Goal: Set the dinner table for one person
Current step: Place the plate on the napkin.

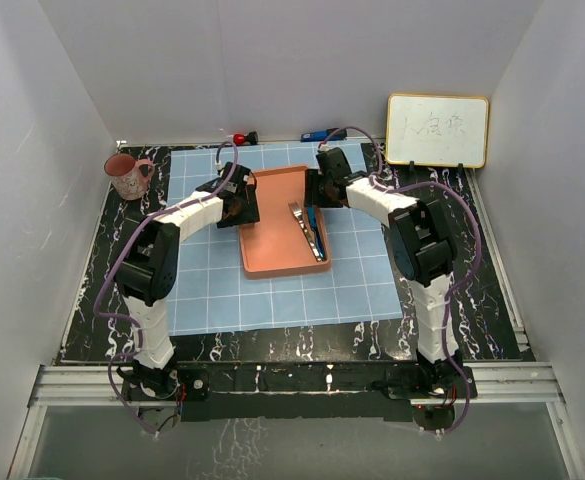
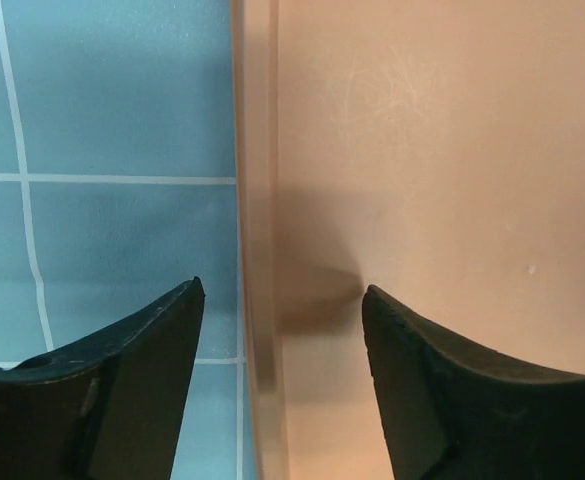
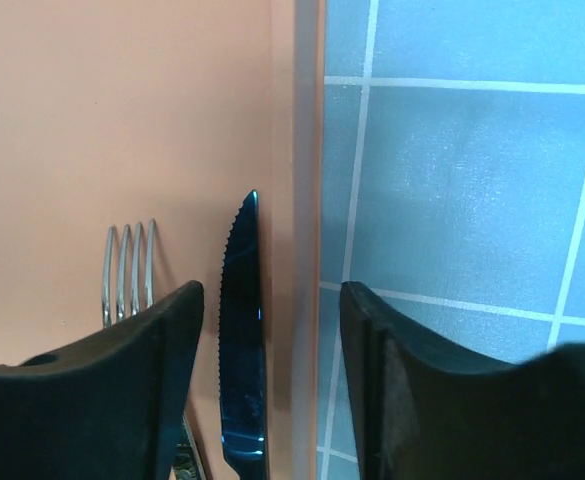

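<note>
**A:** Top view first. Where does the dinner table sit?

**B:** The dinner table (image 1: 292, 345) fills the booth floor, black with white veins, with both arm bases at its near edge. A light-blue gridded cloth (image 1: 212, 290) covers the middle of the surface. An orange tray (image 1: 272, 250) lies on the cloth. A fork (image 1: 300, 222) and a knife (image 1: 315, 228) lie side by side along the tray's right side. A pink mug (image 1: 127, 178) stands on the bare surface at the far left. A whiteboard (image 1: 438, 130) is propped at the far right.

**A:** And the arms?

**B:** The left gripper (image 1: 244, 205) is at the tray's left rim. The right gripper (image 1: 317, 188) is at the right rim, near the far corner.

**A:** Left wrist view?

**B:** The jaws stand apart and straddle the tray's rim, one finger over the cloth and the other over the tray floor. There is a gap on both sides of the rim, and nothing is gripped.

**A:** Right wrist view?

**B:** The jaws are parted here too. The knife's serrated blade and the tray's rim lie between them, and neither is pinched. The fork tines show just beside the inner finger, over the tray floor. The outer finger hangs over the cloth.
</note>
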`<state>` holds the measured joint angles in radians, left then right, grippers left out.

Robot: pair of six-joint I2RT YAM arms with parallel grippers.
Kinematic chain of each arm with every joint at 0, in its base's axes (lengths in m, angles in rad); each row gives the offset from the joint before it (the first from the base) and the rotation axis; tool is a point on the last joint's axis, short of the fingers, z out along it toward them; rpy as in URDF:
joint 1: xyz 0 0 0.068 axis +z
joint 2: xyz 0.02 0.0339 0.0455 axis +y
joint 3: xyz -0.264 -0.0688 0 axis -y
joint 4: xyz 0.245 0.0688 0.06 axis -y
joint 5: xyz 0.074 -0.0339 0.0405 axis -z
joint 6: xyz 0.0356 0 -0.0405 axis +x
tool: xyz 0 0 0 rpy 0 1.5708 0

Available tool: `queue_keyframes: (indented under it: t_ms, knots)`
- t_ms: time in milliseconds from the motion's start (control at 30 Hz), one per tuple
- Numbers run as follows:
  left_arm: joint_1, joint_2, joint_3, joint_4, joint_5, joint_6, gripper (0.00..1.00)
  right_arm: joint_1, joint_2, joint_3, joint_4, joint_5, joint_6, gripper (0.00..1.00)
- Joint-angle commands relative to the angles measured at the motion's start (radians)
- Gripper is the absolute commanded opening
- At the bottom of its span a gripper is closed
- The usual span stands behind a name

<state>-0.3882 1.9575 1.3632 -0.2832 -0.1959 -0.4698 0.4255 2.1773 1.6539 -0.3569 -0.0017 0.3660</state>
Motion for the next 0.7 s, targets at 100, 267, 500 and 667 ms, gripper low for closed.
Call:
queue_keyframes:
  t_ms: [100,267,500,667]
  knots:
    - [-0.001,-0.066,0.011,0.005,-0.024,0.026,0.69,0.007,-0.109,-0.002,0.120,0.022,0.015,0.61]
    - [-0.001,-0.092,0.048,-0.001,-0.026,0.053,0.69,0.008,-0.144,0.029,0.083,0.043,0.025,0.60]
    - [-0.002,-0.027,0.205,0.017,0.028,0.138,0.68,0.027,-0.219,0.027,-0.031,-0.049,0.009,0.59]
    - [-0.001,0.108,0.416,-0.002,0.097,0.194,0.68,0.079,-0.262,0.004,-0.156,-0.049,-0.010,0.59]
